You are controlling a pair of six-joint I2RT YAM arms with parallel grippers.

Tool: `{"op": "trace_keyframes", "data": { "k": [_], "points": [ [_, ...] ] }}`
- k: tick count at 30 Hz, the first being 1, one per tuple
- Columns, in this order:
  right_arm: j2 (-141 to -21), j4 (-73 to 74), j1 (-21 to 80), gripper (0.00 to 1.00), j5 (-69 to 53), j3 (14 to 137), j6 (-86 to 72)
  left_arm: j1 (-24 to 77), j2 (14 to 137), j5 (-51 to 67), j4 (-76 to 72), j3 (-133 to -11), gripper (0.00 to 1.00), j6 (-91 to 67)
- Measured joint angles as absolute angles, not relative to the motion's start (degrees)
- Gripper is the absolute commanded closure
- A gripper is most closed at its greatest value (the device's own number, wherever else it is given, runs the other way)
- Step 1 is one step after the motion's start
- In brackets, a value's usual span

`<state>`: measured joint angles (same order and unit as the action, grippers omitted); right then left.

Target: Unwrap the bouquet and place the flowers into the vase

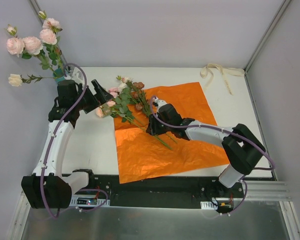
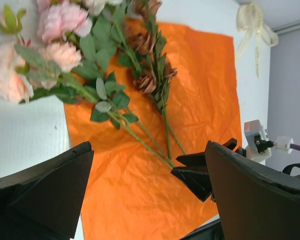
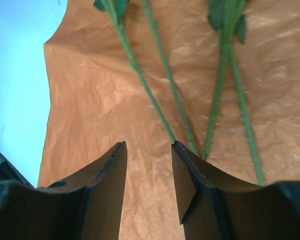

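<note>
The bouquet lies unwrapped: its orange paper [image 1: 190, 140] is spread flat, with loose flowers [image 1: 125, 100] across the paper's far left corner. The teal vase [image 1: 60, 78] stands at the far left, mostly hidden behind my left arm, with several pink and cream roses [image 1: 32, 45] in it. My left gripper [image 1: 102, 97] hovers by the blooms, wide open and empty; its view shows the flowers [image 2: 145, 82] and my right gripper [image 2: 200, 172]. My right gripper [image 1: 151, 127] sits low at the stem ends [image 3: 165, 85], jaws apart, only paper [image 3: 90, 100] between them; stems run beside the right finger [image 3: 195, 180].
A cream ribbon [image 1: 220, 72] lies at the far right corner of the white table [image 1: 95, 145]. Grey walls close in the left, back and right. A black rail runs along the near edge by the arm bases.
</note>
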<state>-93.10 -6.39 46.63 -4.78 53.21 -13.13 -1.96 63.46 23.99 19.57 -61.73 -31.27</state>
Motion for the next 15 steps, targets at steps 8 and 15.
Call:
{"op": "trace_keyframes", "data": {
  "k": [8,15],
  "points": [
    [-99.5,-3.4,48.1,0.56,-6.3,60.7,-7.2,-1.8,62.7,23.8,20.1,-53.2,0.01,-32.5],
    [-103.4,-1.7,48.1,0.59,-6.5,63.9,-4.2,-1.8,62.2,23.5,20.1,-51.9,0.01,-32.4]
  ]
}}
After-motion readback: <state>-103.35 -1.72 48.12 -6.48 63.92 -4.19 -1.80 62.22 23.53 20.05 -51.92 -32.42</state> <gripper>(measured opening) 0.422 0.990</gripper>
